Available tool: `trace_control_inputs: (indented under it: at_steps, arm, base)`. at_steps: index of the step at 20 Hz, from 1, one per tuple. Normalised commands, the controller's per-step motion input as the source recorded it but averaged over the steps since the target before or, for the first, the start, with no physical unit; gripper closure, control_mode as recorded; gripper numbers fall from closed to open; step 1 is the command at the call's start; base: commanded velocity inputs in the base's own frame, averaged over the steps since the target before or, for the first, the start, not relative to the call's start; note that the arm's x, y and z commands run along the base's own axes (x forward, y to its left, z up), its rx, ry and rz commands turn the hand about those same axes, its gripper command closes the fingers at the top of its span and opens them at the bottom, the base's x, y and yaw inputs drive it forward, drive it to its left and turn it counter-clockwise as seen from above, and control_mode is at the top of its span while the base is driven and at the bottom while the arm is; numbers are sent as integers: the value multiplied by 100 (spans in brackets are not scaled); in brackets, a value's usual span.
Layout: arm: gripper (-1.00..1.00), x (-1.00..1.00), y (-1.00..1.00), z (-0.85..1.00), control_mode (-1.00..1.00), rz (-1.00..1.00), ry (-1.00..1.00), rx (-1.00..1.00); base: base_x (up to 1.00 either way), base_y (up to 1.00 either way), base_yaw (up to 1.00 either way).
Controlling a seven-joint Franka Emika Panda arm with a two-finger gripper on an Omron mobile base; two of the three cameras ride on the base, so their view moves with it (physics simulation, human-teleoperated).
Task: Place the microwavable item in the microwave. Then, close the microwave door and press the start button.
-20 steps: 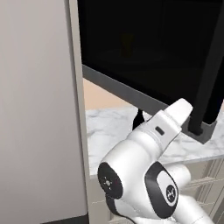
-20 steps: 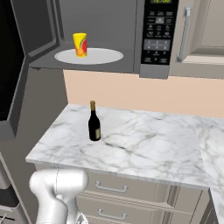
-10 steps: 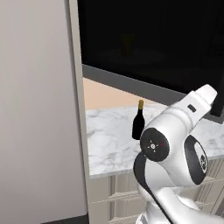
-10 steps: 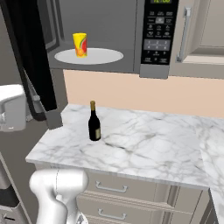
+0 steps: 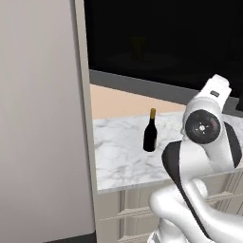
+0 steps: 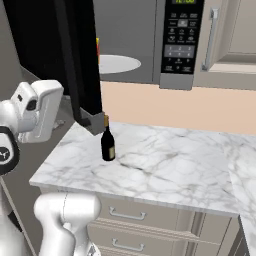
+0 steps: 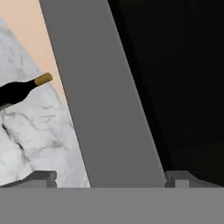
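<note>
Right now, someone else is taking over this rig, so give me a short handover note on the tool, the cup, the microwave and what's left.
Tool: open, holding nothing; the grey frame edge of the black glass microwave door lies between its tips in the hand view.
Small yellow cup: on the white turntable inside the dark over-counter microwave.
Done: cup placed.
Left: door stands ajar; shut it fully, then press start.
Leave the dark wine bottle on the marble counter.

Bottle [image 6: 107, 144] on counter [image 6: 165, 170] — below microwave [image 6: 150, 45], door [image 6: 75, 60] left of turntable [image 6: 117, 63]
</note>
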Motion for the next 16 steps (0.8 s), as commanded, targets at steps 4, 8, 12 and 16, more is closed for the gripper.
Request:
trace_control_inputs:
  at_steps: [4,8,12,16]
  arm:
    - [-100,76,0,0,-100,30,13,-3]
    - [-100,61,-2,0,-100,28,0,0]
    - [-100,48,0,1,-100,23,0,0]
    - [-100,50,-1,7,-100,17,0,0]
  base:
    - [0,0,0]
    - [0,0,0]
    - [0,0,0]
    - [0,0,0]
